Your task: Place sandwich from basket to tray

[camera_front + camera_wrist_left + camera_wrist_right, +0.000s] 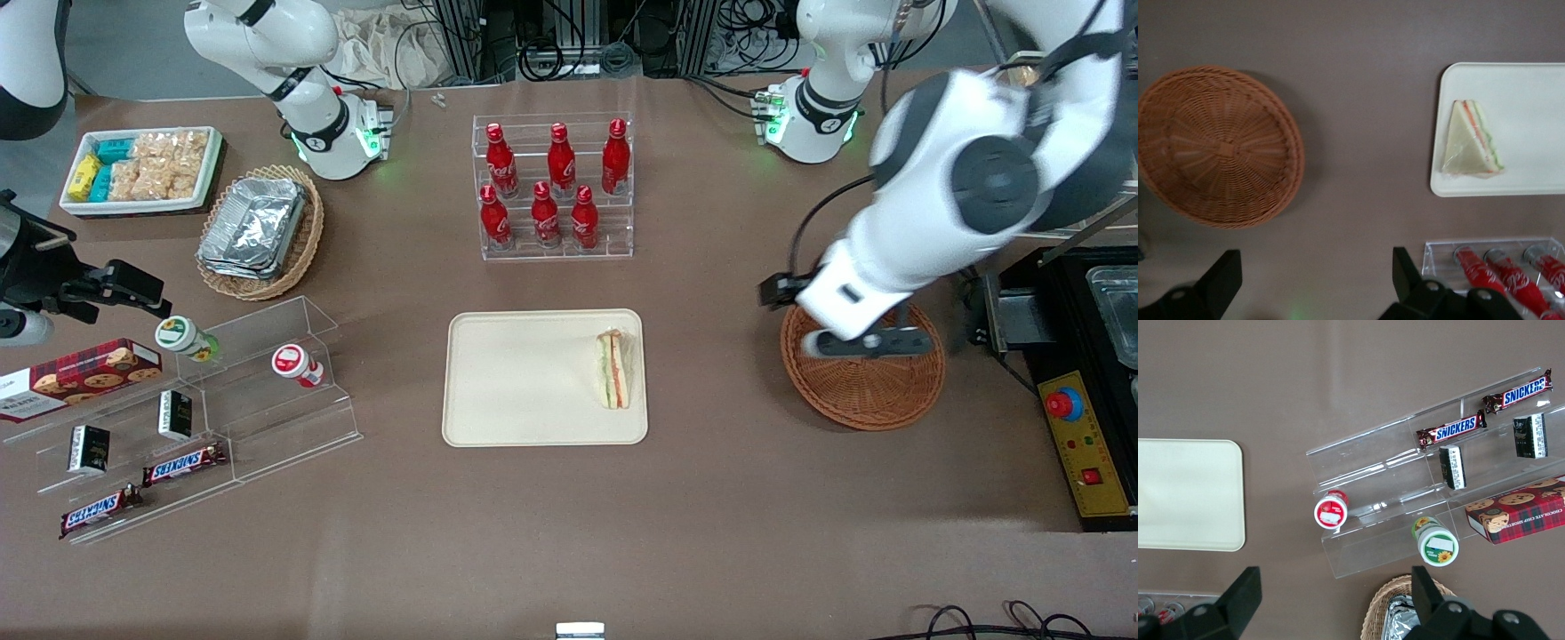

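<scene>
The sandwich (pixel 613 370) (pixel 1469 141), a white-bread wedge with orange and green layers, lies flat on the cream tray (pixel 524 373) (pixel 1531 100), close to the tray's rim toward the working arm's end. The reddish-brown woven basket (pixel 867 413) (pixel 1218 147) stands beside the tray with nothing in it. My gripper (pixel 867 345) (pixel 1313 267) hangs above the part of the basket farther from the front camera. It is open, with only bare table showing between its black fingers (pixel 1223 270).
A clear rack of red bottles (pixel 553 187) (pixel 1505 267) stands farther from the front camera than the tray. Toward the parked arm's end are a tan basket of foil containers (pixel 258 231), a white snack bin (pixel 140 169) and acrylic shelves (pixel 178 418). A black control box (pixel 1076 391) sits beside the basket.
</scene>
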Tool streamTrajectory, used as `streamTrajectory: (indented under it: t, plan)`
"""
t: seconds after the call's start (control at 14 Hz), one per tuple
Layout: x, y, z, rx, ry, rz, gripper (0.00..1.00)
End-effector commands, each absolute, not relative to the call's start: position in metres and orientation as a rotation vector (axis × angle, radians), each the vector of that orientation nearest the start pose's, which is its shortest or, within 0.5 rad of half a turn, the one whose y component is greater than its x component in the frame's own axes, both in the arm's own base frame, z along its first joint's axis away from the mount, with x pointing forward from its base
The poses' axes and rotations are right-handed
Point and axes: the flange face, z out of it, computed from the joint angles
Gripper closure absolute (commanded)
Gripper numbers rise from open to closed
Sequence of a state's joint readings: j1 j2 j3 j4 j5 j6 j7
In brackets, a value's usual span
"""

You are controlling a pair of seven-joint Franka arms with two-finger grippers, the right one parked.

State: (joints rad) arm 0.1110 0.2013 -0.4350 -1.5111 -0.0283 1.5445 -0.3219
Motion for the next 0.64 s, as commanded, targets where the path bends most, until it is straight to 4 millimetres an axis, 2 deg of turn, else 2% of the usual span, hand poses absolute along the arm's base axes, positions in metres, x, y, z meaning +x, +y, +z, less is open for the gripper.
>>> streamTrajectory:
  t: [0.0,0.14,0.29,0.43,0.5,0.57]
  plan:
    - [0.554,-0.099,0.580,-3.209,0.020,0.305,0.00]
    - [0.542,-0.038,0.596,-3.210,0.058,0.301,0.00]
    - [0.532,-0.004,0.609,-3.218,0.035,0.270,0.00]
    - [0.534,0.000,0.613,-3.190,0.017,0.251,0.00]
    - [0.536,-0.003,0.616,-3.170,0.015,0.239,0.00]
    - [0.535,-0.014,0.615,-3.163,0.043,0.243,0.00]
